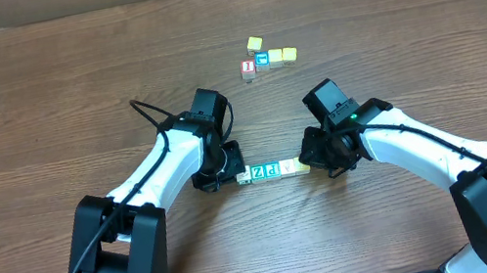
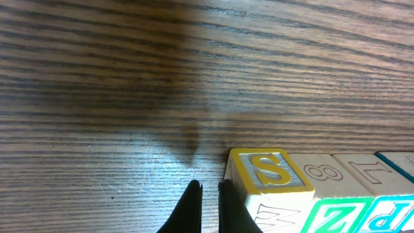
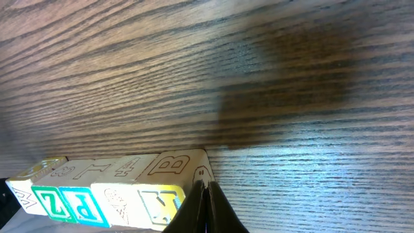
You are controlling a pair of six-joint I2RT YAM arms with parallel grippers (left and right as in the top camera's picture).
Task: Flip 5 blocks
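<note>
Overhead view, lower centre of the frame. Left gripper (image 1: 232, 171), fingers pressed together, tip just beside the left end of the row; row of five wooden letter blocks (image 1: 272, 169), side by side and touching, on the wood-grain table (image 1: 36, 82); green Z block (image 2: 333, 217) and blue P block (image 2: 396, 217) adjacent within the row; right gripper (image 1: 309, 157), fingers pressed together, tip at the right end block; cluster of loose cubes (image 1: 267, 56) in the upper centre, well apart from the row.
</note>
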